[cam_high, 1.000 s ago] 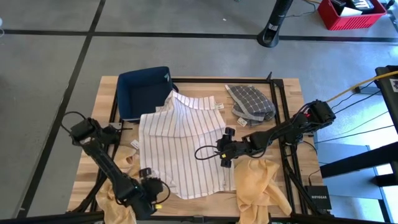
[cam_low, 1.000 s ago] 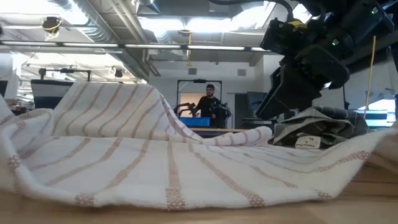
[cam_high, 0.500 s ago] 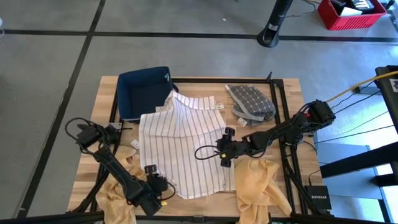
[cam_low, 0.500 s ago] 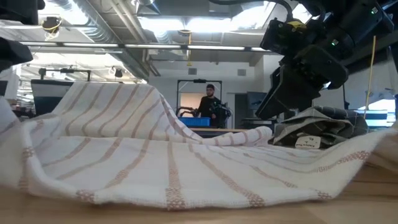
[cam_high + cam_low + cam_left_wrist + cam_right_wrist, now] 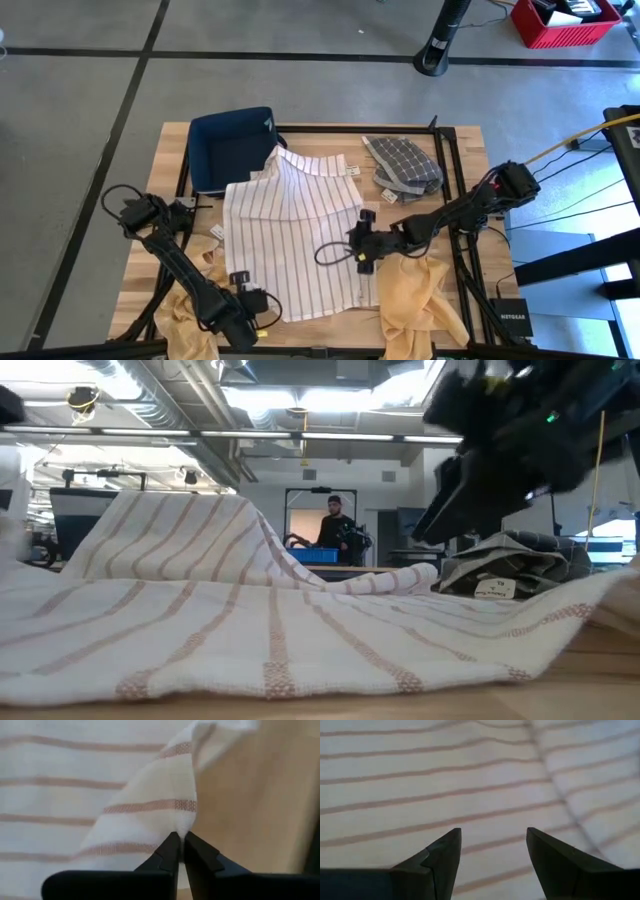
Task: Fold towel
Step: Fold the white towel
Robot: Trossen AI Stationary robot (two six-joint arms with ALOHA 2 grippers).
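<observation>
The white towel with thin brown stripes lies spread over the middle of the wooden table, and its far end rests on the rim of a blue bin. My left gripper is at the towel's near left corner and is shut on it. My right gripper hovers open over the towel's right edge. In the right wrist view its fingers stand apart above striped cloth and touch nothing. My left gripper pinches the towel's near left corner between its two fingertips. The fingers come steeply from above. The cloth draws up to a small peak at the tips, while the rest of the towel lies on the table. One layer or several, I cannot tell.
A grey checked cloth lies at the far right. Yellow cloths lie bunched at the near right and near left. Black frame rails run along the table's sides. A person stands far off in the room behind.
My left gripper has stayed at the towel's near left corner, shifting only slightly. In the low view the towel's left part, which stood up as a hump, still stands about as high.
</observation>
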